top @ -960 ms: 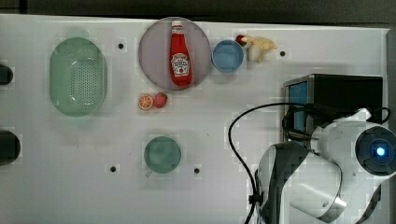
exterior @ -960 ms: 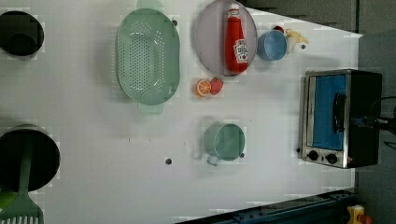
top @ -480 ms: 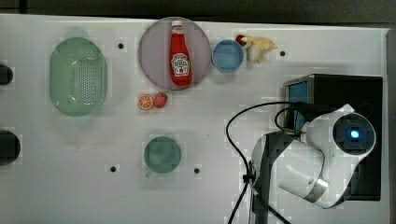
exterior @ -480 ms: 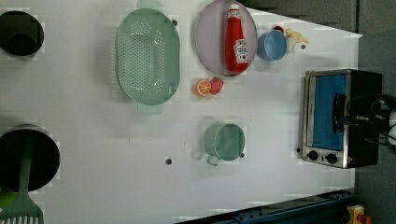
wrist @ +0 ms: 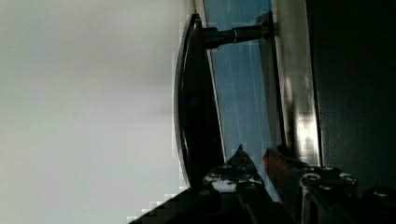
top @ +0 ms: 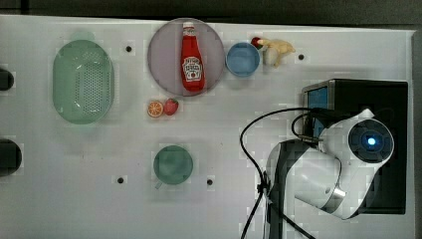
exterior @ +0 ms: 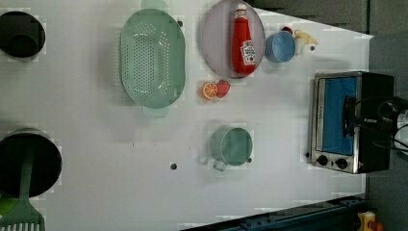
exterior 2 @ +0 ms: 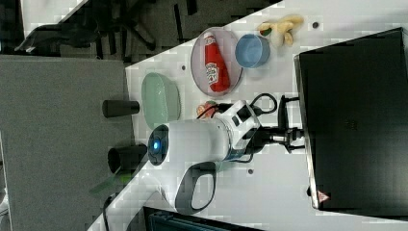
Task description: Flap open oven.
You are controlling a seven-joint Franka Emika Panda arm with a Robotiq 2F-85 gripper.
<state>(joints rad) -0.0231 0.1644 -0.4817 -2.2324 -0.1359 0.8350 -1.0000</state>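
Oven (exterior: 351, 120) stands directly ahead of the fingers (wrist: 243, 161), door shut. Fingers sit slightly apart behind the door handle (wrist: 196, 98), gripping nothing. Risk: the shallow hook may slip off the bar when pulling, letting the door stay shut or the oven skid.

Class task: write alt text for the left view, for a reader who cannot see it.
A silver-fronted toaster oven with a closed blue-tinted door stands at the left view's right on a white table, with the robot's dark tool at its door handle. Elsewhere sit a green colander, a ketchup bottle on a plate, a blue bowl and a green cup.
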